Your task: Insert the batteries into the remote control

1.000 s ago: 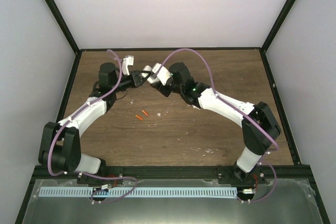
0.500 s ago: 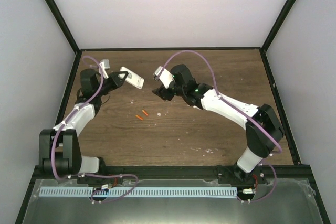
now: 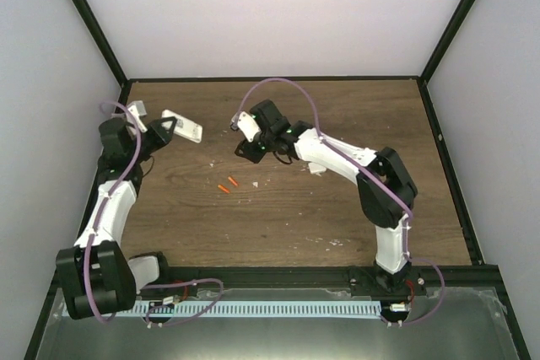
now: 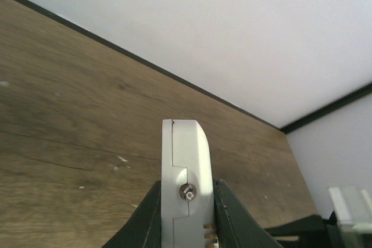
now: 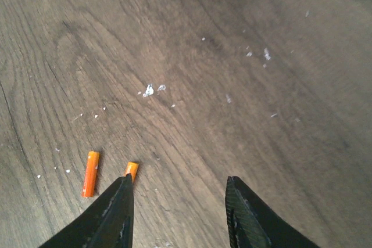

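The white remote control (image 3: 183, 126) is held above the table at the far left, and my left gripper (image 3: 162, 131) is shut on it. In the left wrist view the remote control (image 4: 185, 166) stands edge-on between the dark fingers (image 4: 152, 213), with a small metal contact showing on its side. Two orange batteries (image 3: 223, 189) (image 3: 232, 181) lie side by side on the wooden table. My right gripper (image 3: 247, 151) hovers just right of and beyond them, open and empty. In the right wrist view one battery (image 5: 90, 173) lies in full sight. The other battery (image 5: 131, 169) is half hidden behind the left finger of the right gripper (image 5: 179, 179).
A small white cover piece (image 3: 317, 168) lies under the right forearm. White crumbs (image 5: 149, 90) are scattered over the wood. Black frame posts and white walls enclose the table on three sides.
The two grippers have parted from their meeting at the remote. My left arm swung left with the remote in its grip, and my right gripper came away empty, moving left towards the batteries.
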Motion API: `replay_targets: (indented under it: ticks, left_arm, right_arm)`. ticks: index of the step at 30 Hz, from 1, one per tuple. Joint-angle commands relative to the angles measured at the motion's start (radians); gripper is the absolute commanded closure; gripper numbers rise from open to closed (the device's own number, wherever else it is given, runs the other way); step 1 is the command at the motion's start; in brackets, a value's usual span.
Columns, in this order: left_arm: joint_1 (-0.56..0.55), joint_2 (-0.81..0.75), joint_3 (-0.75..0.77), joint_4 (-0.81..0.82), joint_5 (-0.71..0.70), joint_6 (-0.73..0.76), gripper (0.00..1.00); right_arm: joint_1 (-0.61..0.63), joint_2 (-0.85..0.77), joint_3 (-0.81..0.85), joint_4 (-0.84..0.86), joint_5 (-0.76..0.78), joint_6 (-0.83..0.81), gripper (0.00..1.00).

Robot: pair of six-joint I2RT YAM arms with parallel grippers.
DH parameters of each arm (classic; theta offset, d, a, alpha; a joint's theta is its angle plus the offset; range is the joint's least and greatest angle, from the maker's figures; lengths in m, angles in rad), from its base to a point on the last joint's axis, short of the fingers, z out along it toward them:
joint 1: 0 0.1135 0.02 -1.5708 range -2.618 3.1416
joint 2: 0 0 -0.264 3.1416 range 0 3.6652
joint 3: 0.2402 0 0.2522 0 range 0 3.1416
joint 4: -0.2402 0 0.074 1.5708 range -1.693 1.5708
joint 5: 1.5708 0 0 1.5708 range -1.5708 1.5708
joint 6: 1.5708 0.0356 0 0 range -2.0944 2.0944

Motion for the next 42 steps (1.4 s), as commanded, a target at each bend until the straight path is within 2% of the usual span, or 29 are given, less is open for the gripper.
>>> replay_targets:
  ticks: [1, 9, 20, 42]
  left_arm:
    - [0.040, -0.054, -0.003, -0.065, -0.001, 0.023, 1.00]
    - [0.042, -0.081, -0.024, -0.079, -0.005, 0.006, 1.00]
    - [0.042, -0.122, -0.017, -0.135, -0.024, 0.018, 1.00]
    - [0.042, -0.155, -0.019, -0.173, -0.048, 0.004, 1.00]
  right_arm:
    - [0.032, 0.061, 0.111, -0.134, -0.029, 0.012, 0.69]
    - [0.105, 0.139, 0.150, -0.163, -0.033, -0.022, 0.74]
    - [0.158, 0.203, 0.192, -0.188, -0.046, -0.046, 0.67]
    - [0.187, 0.324, 0.250, -0.224, -0.001, -0.069, 0.68]
